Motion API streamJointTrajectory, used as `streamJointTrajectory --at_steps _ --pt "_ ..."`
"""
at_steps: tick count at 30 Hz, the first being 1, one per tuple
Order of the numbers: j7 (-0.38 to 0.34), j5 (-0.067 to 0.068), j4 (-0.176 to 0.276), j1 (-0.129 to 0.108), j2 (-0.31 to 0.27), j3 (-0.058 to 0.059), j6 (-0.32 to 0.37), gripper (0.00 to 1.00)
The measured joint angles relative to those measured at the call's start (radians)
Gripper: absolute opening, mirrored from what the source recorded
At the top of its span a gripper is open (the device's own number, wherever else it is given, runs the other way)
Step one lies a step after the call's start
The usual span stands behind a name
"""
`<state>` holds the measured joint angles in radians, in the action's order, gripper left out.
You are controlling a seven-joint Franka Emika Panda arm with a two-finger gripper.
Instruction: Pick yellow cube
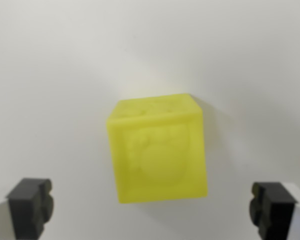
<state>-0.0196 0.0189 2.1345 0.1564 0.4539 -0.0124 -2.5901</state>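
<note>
A yellow cube (157, 150) with a raised round relief on its face sits on a white surface, in the middle of the wrist view and slightly blurred. My gripper (151, 209) is open, its two black fingertips (31, 206) standing at the bottom left and bottom right corners. The cube lies between the fingertips and a little beyond them, with wide gaps on both sides. Nothing touches the cube.
A plain white surface (55, 75) fills the view around the cube. A faint shadow falls at the cube's upper right.
</note>
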Motion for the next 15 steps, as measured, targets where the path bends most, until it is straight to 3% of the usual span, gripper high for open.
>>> streamJointTrajectory --at_steps 8,15 --pt "0.057 -0.002 -0.008 0.009 0.045 0.0 -0.035 1.0" --pt "0.065 -0.003 -0.016 0.01 0.086 0.001 -0.067 1.0"
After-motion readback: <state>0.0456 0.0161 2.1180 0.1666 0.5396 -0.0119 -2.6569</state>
